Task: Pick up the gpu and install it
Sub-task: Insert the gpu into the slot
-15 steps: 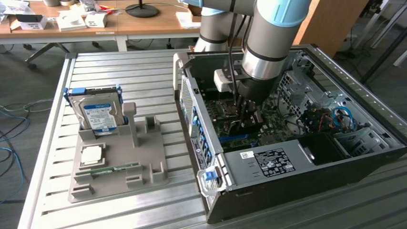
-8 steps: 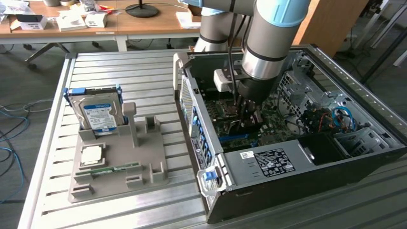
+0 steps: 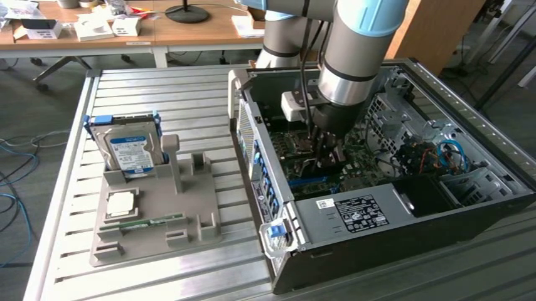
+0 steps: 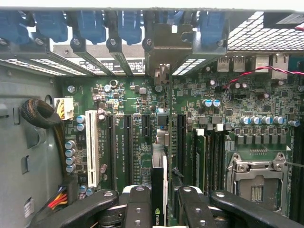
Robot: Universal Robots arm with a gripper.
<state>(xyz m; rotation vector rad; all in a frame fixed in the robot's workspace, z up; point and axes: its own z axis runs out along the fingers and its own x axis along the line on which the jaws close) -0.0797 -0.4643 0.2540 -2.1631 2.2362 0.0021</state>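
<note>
We see the gripper deep inside the open computer case. Its fingers pinch the gpu, which stands edge-on above the motherboard, with its metal bracket at the rear slots. A green Nvidia logo marks the card. The motherboard's white print and the case's white label are too small to read.

- A wooden desk carrying white boxes stands beyond the slatted metal table's far edge.
- Grey floor, with blue cables at the exterior view's left.
</note>
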